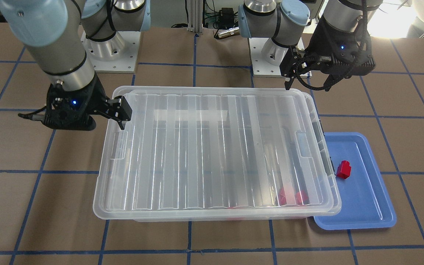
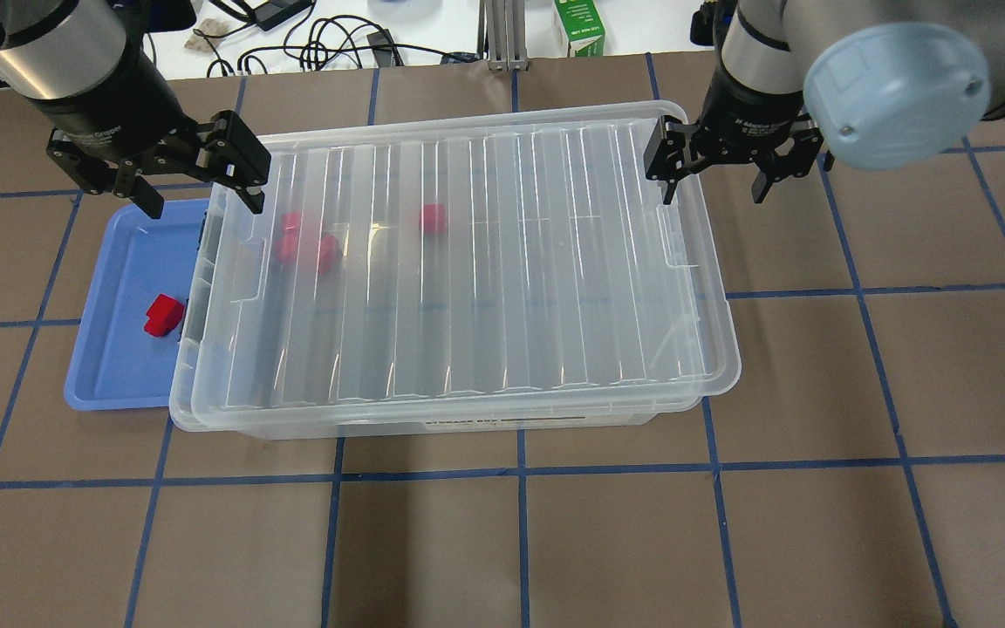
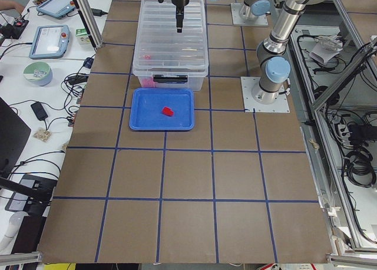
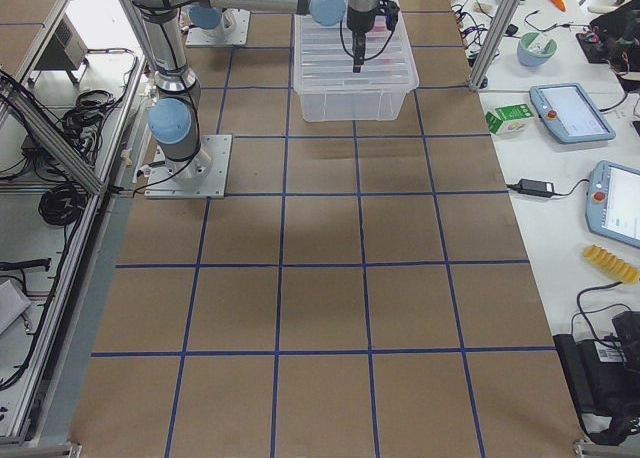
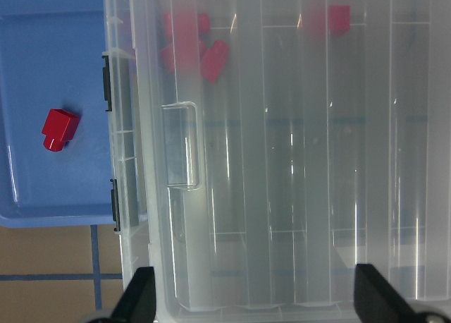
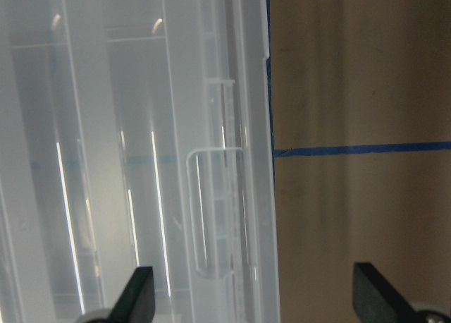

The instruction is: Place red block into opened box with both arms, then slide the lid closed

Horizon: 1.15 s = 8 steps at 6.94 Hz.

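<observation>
A small bright red plastic block (image 2: 163,315) with a stepped end lies on a shallow blue plastic tray (image 2: 110,375). It is outside the large clear plastic box (image 2: 468,425). The tray sits on the brown desk (image 2: 555,541), just beside the box's short end on the robot's left.

The flat clear ribbed lid (image 2: 468,262) lies on the box and covers it. It is offset slightly toward the robot's right, so a strip of box rim shows at the tray end. Several red pieces (image 2: 306,249) show blurred through the lid, inside the box.

The left pincer (image 2: 203,201) hovers above the lid's short end by the tray. Its 2 fingers are spread wide and hold nothing. The right pincer (image 2: 714,194) hovers above the opposite short end, equally wide and empty.
</observation>
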{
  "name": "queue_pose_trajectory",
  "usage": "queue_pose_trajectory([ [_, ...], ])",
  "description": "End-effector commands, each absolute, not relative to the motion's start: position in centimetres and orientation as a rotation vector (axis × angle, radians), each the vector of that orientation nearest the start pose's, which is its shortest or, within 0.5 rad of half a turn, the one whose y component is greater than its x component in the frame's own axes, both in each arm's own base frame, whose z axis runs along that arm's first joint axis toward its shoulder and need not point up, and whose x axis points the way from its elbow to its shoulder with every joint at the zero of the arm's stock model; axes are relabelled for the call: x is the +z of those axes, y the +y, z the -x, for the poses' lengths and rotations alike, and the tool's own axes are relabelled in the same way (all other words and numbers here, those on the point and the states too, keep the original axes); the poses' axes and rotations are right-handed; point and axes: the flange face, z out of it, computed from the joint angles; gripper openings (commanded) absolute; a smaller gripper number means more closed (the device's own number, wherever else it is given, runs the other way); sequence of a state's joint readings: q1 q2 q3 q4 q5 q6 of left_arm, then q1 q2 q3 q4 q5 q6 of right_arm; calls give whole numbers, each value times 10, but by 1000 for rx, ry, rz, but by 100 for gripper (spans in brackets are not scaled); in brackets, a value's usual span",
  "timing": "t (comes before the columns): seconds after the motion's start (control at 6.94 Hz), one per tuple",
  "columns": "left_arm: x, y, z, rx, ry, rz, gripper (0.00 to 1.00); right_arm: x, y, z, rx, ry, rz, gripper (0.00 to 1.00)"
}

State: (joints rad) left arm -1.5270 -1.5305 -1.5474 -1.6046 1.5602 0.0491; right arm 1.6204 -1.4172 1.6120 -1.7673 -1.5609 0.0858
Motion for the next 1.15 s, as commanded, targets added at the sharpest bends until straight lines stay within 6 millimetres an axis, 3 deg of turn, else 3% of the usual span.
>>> queue_pose_trajectory([
  [0.0, 514, -483, 114, -42, 3151, -10, 100, 347, -549, -136, -7, 3183, -59, 100],
  [0.43, 519, -482, 112, -59, 3150, -8, 100, 344, -555, -100, 11, 3260, 57, 100],
  [0.72, 522, -485, 111, -64, 3150, -3, 100, 349, -562, -74, 8, 3295, 39, 100],
  [1.01, 518, -486, 111, -49, 3149, -3, 100, 350, -562, -28, 39, 3324, -10, 100],
])
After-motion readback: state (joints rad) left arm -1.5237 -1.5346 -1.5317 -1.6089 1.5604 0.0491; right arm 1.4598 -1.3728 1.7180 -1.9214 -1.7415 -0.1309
